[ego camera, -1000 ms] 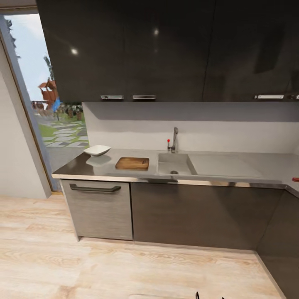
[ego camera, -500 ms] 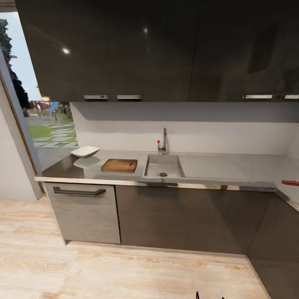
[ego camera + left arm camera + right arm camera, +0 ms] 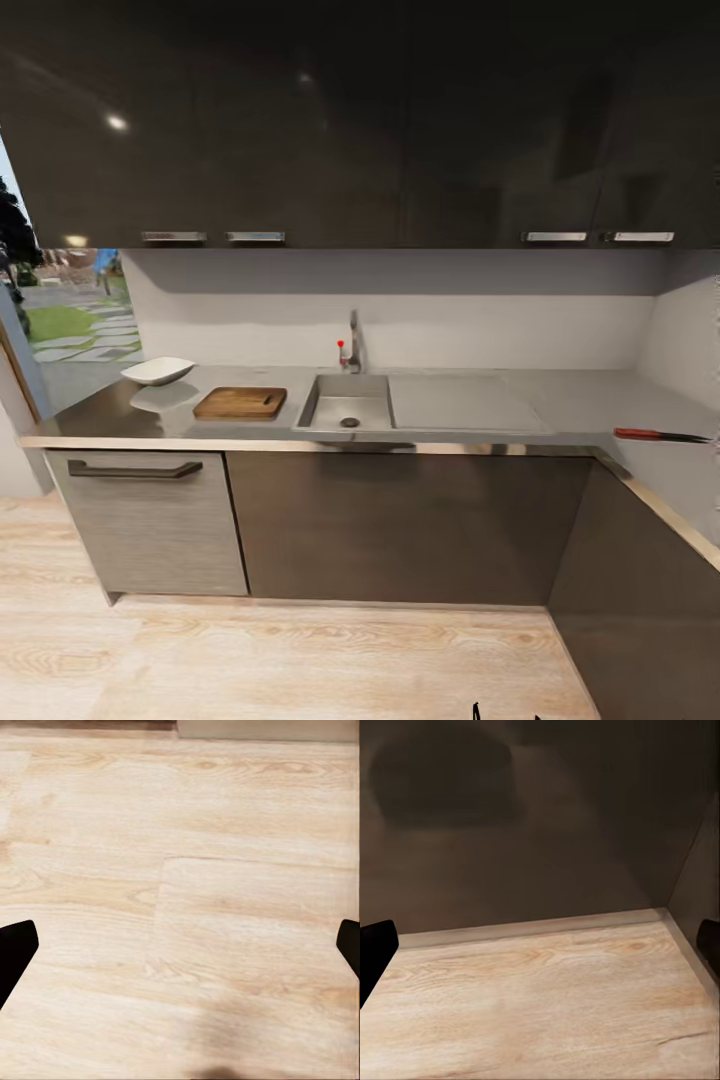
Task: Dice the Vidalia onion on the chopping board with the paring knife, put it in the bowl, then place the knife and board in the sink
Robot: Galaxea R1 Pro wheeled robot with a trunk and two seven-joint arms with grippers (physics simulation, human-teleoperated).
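Approach leg; I was parked back from the worktop [image 3: 560,400], nothing handled yet.

L to R, head view: glass door w/ garden outside at far left. Bowl [image 3: 157,371] sat on the worktop's left end. Chopping board [image 3: 241,403] lay just beside it, bare, between bowl and sink [image 3: 345,402]. Basin had drain visible; couldn't make out the Vidalia onion in it, too small or hidden by the near wall. Tap [image 3: 353,343] w/ red knob stood behind the basin, drainboard wing ran off to its right. Paring knife [image 3: 660,435] lay far right on the corner run, well apart from the board.

Left hand [image 3: 180,952]: fingers spread wide, nothing between, over wood floor. Right hand [image 3: 540,956]: same, apart and empty, facing a dark cabinet base.

Judged step: closing on the sink. Next calls for rolling nearer, raising an arm over the basin, locating the onion.
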